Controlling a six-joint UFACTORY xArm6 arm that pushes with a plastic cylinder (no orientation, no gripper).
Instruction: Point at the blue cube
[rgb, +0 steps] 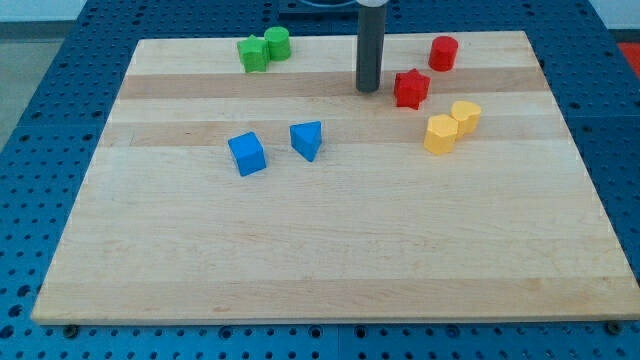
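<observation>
The blue cube (247, 154) lies left of the board's middle. A blue triangular block (308, 140) lies just to its right. My tip (368, 89) rests on the board near the view's top, well up and to the right of the blue cube, and just left of a red star block (411, 89). The rod rises straight up out of the view.
A green star block (253, 54) and a green cylinder (277, 43) sit at the top left. A red cylinder (443, 52) sits at the top right. Two yellow blocks (440, 134) (465, 116) touch at the right. The wooden board (320, 250) lies on a blue perforated table.
</observation>
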